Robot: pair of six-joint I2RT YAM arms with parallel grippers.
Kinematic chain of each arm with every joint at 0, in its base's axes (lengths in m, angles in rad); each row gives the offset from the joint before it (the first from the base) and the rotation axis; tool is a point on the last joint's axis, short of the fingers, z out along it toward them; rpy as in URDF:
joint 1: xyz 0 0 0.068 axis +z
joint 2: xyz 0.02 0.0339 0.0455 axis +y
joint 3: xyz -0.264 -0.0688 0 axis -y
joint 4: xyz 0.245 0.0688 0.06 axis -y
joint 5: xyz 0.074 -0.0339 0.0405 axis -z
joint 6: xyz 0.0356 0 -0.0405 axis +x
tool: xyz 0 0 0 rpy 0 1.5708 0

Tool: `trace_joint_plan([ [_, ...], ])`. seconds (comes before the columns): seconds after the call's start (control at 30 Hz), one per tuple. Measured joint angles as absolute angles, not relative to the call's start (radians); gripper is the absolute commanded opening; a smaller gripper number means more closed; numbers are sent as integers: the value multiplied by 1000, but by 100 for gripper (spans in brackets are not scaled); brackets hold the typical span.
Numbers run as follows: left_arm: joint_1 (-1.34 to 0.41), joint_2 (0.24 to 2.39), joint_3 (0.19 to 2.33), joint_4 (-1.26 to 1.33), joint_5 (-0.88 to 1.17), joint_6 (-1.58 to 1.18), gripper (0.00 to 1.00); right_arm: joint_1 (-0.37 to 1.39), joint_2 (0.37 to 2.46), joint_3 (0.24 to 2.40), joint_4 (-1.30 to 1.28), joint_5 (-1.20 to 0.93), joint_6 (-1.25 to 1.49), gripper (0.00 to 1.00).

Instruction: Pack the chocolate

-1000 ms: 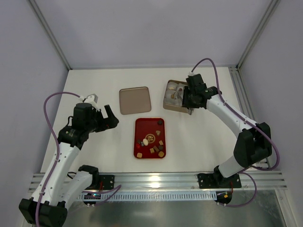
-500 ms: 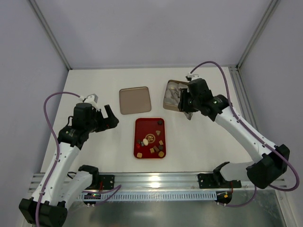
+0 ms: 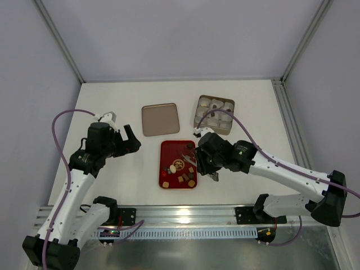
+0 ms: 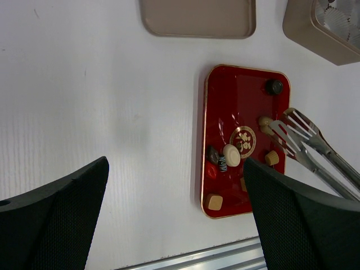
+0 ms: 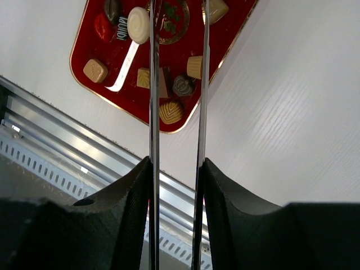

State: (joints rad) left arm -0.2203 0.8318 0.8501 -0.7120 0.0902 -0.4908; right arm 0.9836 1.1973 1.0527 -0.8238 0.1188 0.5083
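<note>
Above the red tray (image 3: pixel 169 151), gripping metal tongs (image 4: pixel 315 149) in the right pincer (image 5: pixel 175 166), with the left pincer (image 3: pixel 130 140) spread apart over the counter (image 3: pixel 112 101). Seeing chocolate pieces (image 4: pixel 231 154) lying crowded on that tray. Could nudge neighbours or drop a smooth piece before the tin box (image 4: pixel 306 36).

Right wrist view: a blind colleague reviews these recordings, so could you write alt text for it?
The right gripper holds thin metal tongs, their two arms apart, reaching over a red tray of small assorted chocolates. The tray sits on a white table, with an aluminium rail at lower left.
</note>
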Motion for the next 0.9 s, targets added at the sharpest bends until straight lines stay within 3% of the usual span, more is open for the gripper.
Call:
trace_joint_plan([
  [0.5,-220,834,850,-712,91,-491,100,1097,1201,1053,-904,118,537,41],
  [0.9,-220,834,850,-712,91,-491,100,1158,1324,1108,-898,123,536,42],
])
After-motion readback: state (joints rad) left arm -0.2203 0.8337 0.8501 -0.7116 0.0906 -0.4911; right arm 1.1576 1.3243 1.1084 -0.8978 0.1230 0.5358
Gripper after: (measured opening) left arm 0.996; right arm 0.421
